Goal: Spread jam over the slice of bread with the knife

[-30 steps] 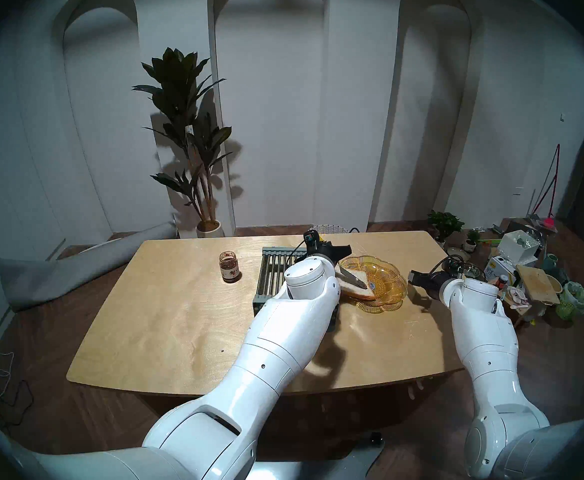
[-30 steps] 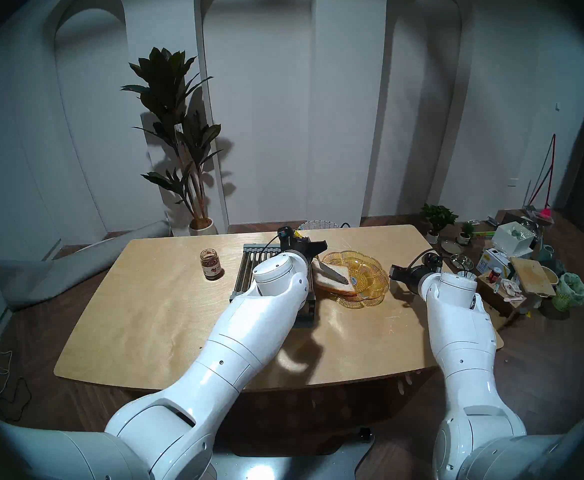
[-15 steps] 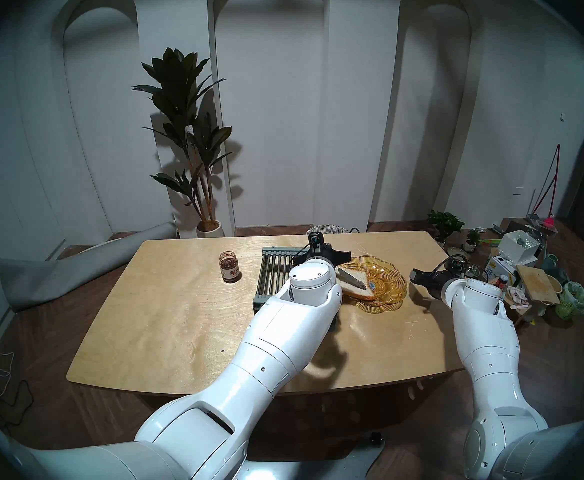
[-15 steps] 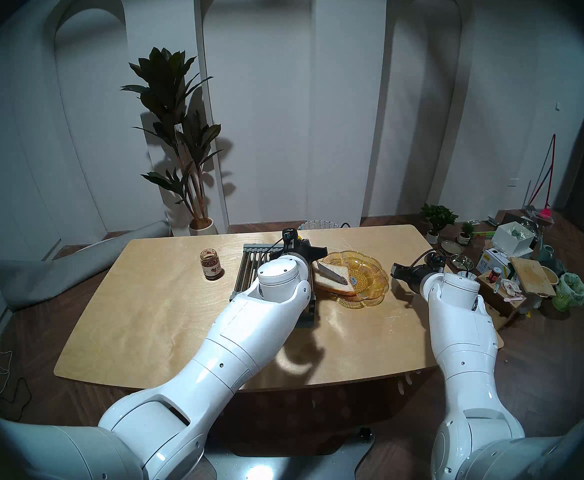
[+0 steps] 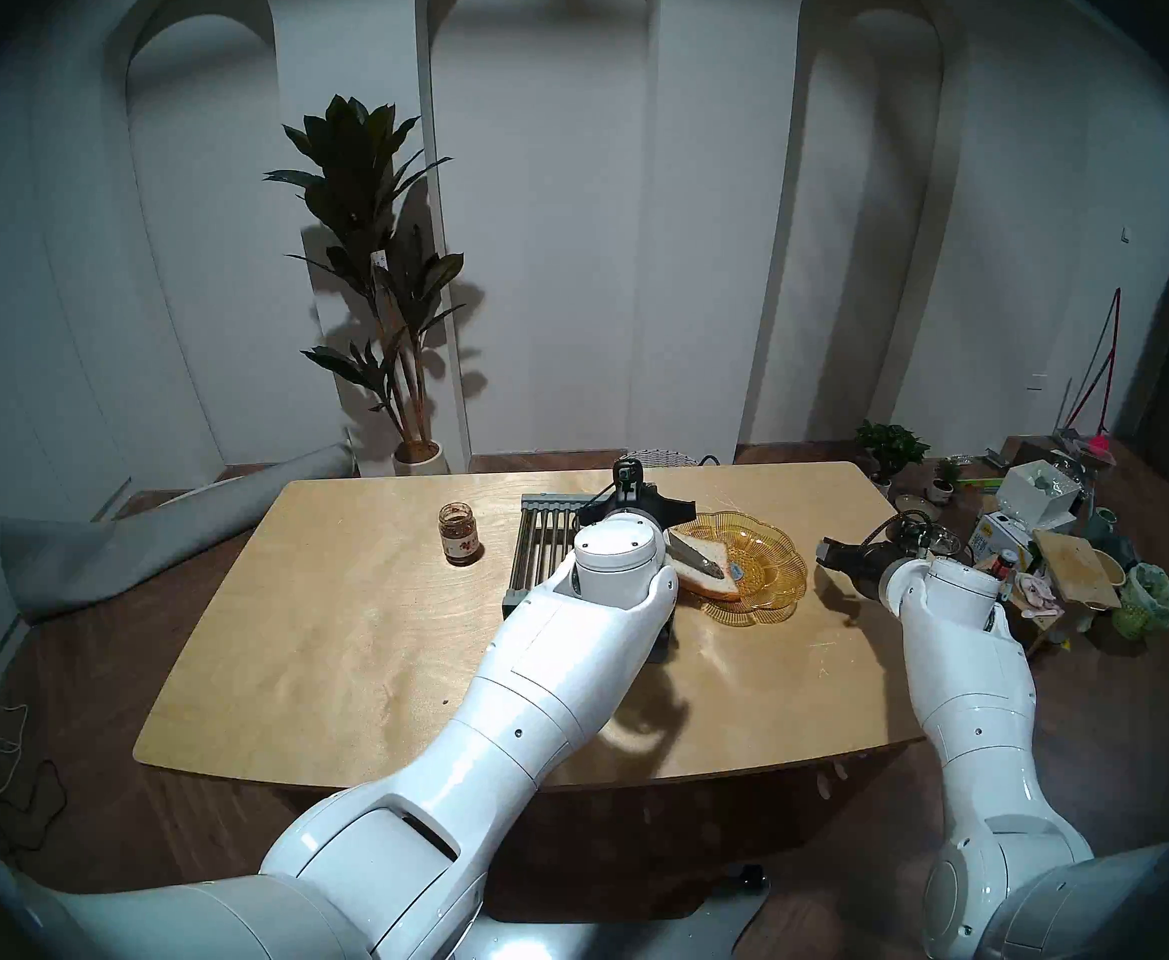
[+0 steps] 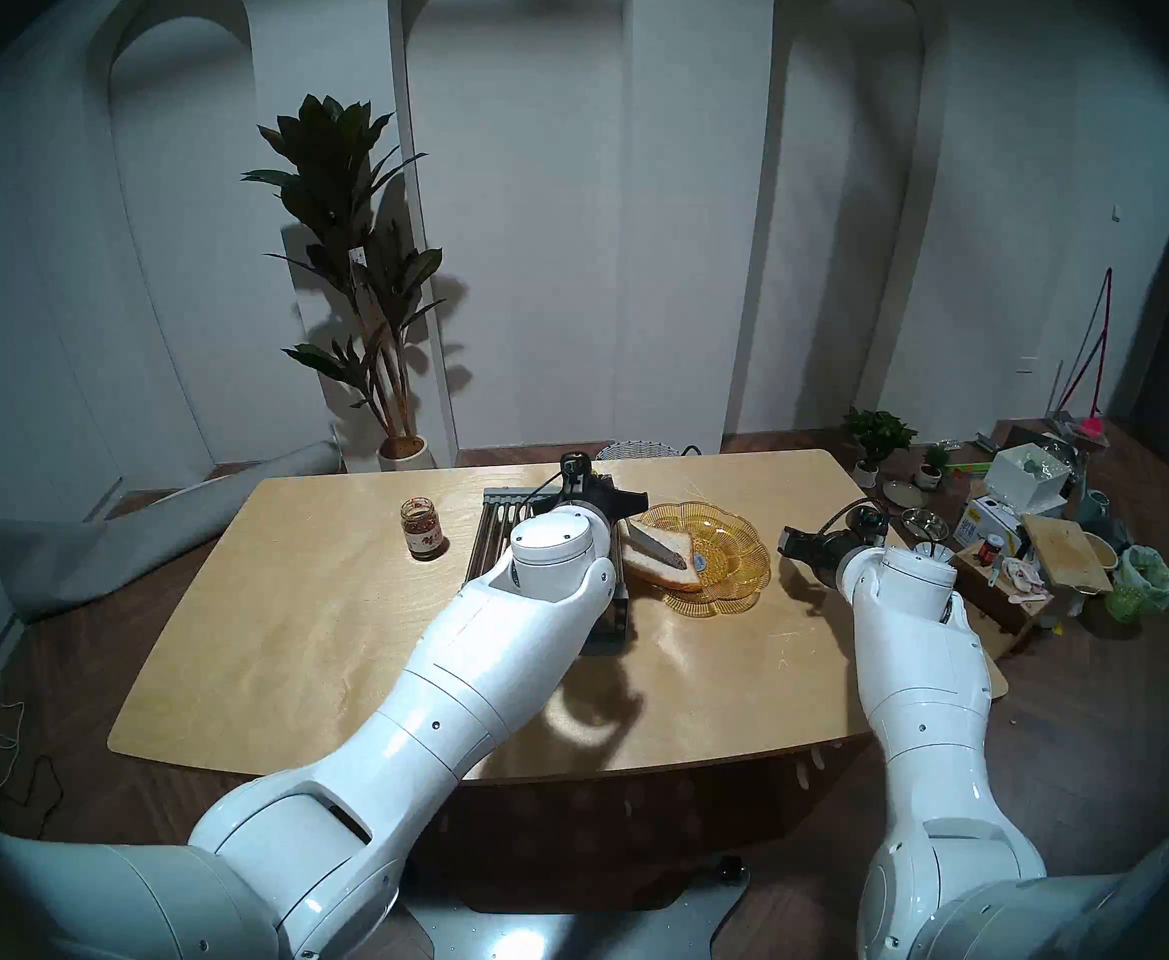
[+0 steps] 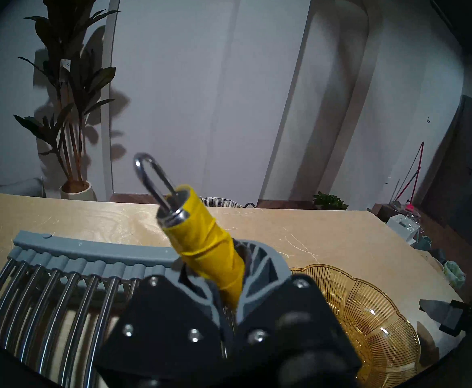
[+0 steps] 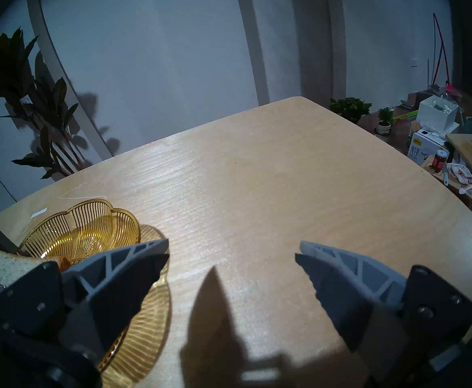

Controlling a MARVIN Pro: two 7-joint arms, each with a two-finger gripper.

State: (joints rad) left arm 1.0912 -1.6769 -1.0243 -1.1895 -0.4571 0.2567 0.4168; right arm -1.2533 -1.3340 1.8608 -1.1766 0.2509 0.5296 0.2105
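The slice of bread leans in an amber glass dish, its left edge over the rim. My left gripper is shut on the knife's yellow handle. The silver blade lies flat across the bread's top with a dark dab of jam at its tip. The bread and the blade also show in the head stereo right view. The jam jar stands open on the table to the left. My right gripper is open and empty, low over the table to the right of the dish.
A grey dish rack with metal bars sits right against the dish's left side, under my left wrist. The wooden table stretches to the front. Boxes, pots and clutter lie on the floor past its right edge.
My left wrist has turned and drawn the blade leftward across the bread. The dish and the bread have shifted slightly left with it. My right gripper has barely moved.
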